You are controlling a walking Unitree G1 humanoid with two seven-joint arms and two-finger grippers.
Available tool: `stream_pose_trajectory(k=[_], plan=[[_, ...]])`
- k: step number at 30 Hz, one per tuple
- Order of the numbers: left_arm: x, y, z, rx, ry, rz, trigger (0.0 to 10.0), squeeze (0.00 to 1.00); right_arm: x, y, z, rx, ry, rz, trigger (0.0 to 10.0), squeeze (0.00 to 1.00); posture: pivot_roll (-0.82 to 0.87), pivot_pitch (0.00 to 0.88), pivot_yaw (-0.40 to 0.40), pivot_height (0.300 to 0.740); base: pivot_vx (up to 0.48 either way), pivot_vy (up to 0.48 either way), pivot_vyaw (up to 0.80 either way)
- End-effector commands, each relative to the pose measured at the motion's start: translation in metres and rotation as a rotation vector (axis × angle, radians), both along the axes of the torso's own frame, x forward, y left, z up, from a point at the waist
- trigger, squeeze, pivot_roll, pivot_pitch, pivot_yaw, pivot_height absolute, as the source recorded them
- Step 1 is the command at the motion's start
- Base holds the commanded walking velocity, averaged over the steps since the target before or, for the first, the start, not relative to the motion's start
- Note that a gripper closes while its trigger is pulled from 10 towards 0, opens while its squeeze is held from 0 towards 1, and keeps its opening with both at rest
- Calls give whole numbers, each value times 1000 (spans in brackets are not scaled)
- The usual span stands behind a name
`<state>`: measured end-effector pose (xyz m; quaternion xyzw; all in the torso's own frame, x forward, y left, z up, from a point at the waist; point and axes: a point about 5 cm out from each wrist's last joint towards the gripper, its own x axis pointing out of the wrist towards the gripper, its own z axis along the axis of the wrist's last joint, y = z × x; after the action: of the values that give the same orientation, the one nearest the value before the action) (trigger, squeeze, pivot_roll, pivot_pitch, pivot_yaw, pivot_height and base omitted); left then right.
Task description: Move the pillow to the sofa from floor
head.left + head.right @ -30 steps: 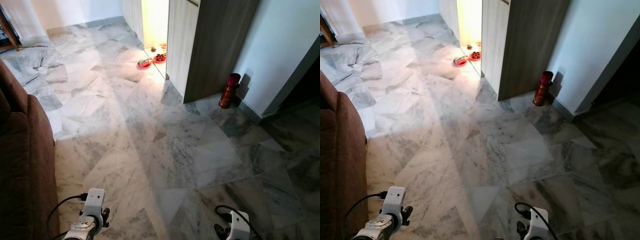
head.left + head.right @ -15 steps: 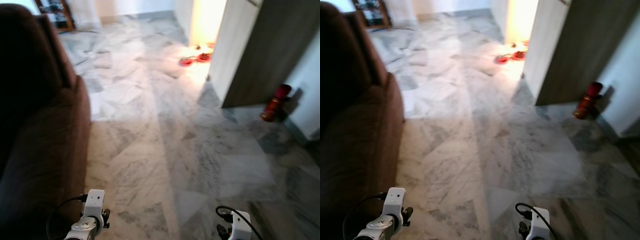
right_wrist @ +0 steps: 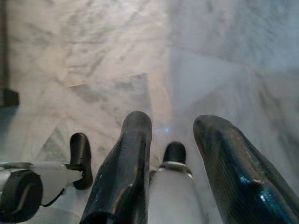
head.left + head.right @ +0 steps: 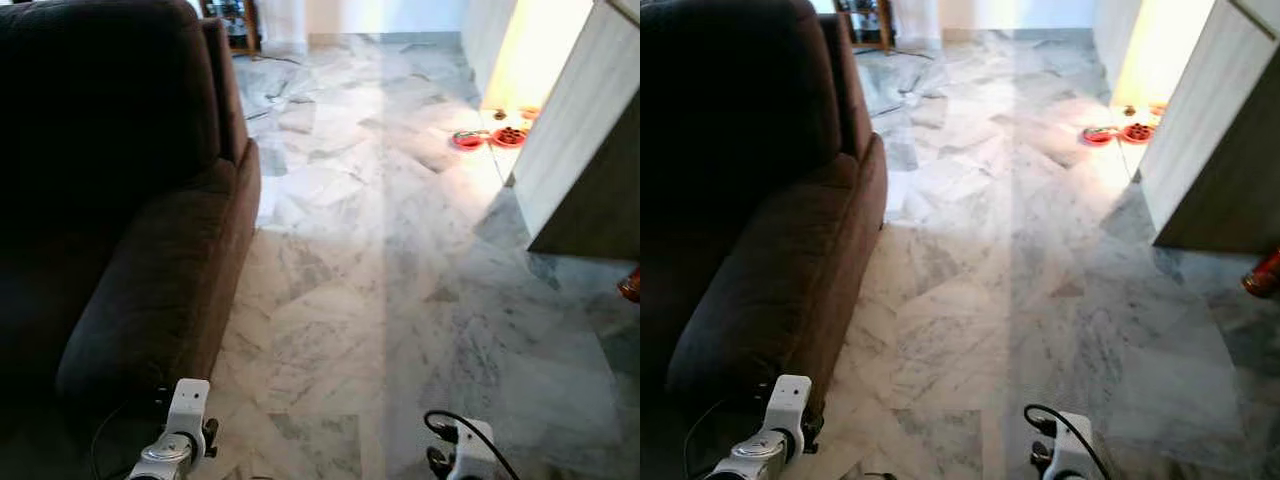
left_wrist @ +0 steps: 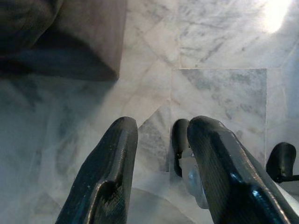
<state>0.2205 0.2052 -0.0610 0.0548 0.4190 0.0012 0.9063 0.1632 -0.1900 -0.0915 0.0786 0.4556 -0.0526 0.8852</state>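
A dark brown sofa takes up the left side of the eye views, its armrest end towards me and its seat in deep shade. Both arms hang low at the bottom of the picture: the left arm just beside the sofa's front corner, the right arm over the marble floor. In the left wrist view my left gripper is open above the floor tiles, with the sofa's base beyond it. My right gripper is open too, with nothing between its fingers.
Two red bowls lie on the floor by a brightly lit doorway at the back right. A wood-panelled cabinet stands on the right, with a red object at the frame edge. A small shelf stands far back.
The camera has swung to the left: the sofa now covers much more of the left side, and the cabinet and red object have slid to the right edge. Both arms hang as before.
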Motion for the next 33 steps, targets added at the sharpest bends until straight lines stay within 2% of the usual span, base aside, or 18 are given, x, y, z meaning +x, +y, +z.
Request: stream_pose_trajectory(k=[1,5,12,16,19,22,23,27,33], plan=[[-6,3,-3,8,21,-4,10000,0,-5,1,-2,3,20,6,10000,0,-27,5,12,740,0,0,800],[-6,2,-3,-9,10,2,10000,0,-7,-4,-2,3,20,13,10000,0,-25,13,9,740,0,0,800],[-4,1,-2,-25,-7,5,10000,0,-20,-22,-4,-11,32,3,10000,0,-28,41,10,740,0,0,800],[-3,1,-1,-27,-12,5,10000,0,-25,-23,-5,-14,40,10,10000,0,-29,51,12,740,0,0,800],[-2,1,-1,-25,-12,2,10000,0,-26,-21,-6,3,34,-15,10000,0,-28,54,12,740,0,0,800],[-2,2,-1,-22,-10,-1,10000,0,-26,-12,-7,23,37,-42,10000,0,-29,58,14,740,0,0,0],[-2,1,0,-23,-10,0,10000,0,-22,-2,-8,35,35,-45,10000,0,-29,61,15,740,0,0,0],[-2,2,0,-26,-9,7,10000,0,-15,11,-7,46,34,-37,10000,0,-29,63,16,740,0,0,0],[-2,2,0,-28,-7,18,10000,0,-9,15,-5,51,23,-37,10000,0,-27,61,16,740,0,0,0]])
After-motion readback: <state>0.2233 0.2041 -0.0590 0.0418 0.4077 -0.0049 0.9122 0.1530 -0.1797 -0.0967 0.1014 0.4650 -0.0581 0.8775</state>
